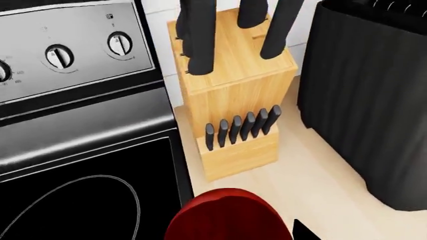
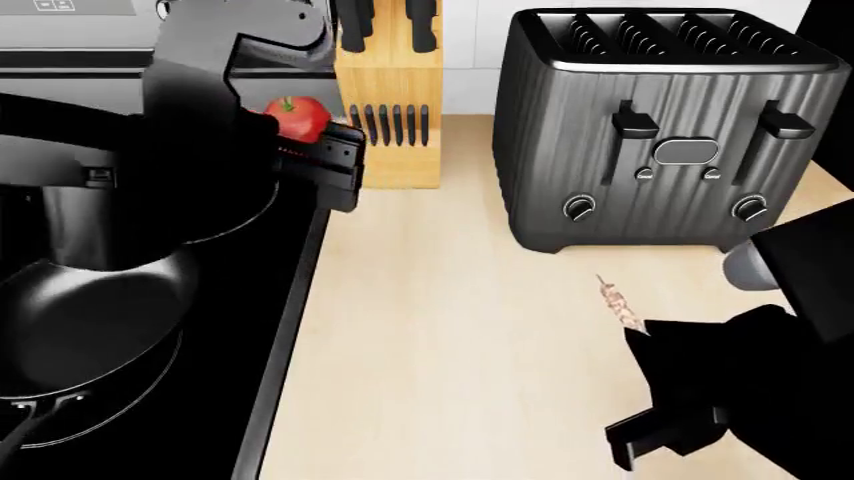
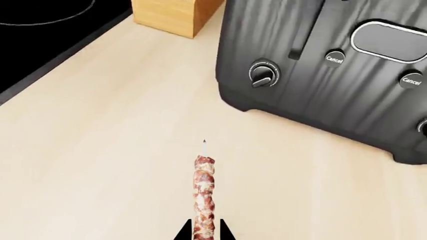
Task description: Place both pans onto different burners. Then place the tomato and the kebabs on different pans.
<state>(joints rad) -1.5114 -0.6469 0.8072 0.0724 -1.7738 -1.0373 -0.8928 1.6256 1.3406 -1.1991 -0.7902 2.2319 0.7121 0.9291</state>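
Black toaster [image 3: 320,65], buttons marked "Cancel" [image 3: 335,57].

A pale wooden worktop [image 2: 441,340] runs beside a black glass cooktop [image 2: 287,300] that meets its left edge. Toward the worktop's back edge stands a light wooden knife block [image 2: 387,130] with dark-handled knives in it, a row of small ones along its lower step. Near the back right corner sits a dark ribbed four-slot toaster [image 2: 641,130] with levers and dials on its front. Behind the cooktop rises a steel control panel [image 1: 67,50] with round knobs. The wall behind looks white.
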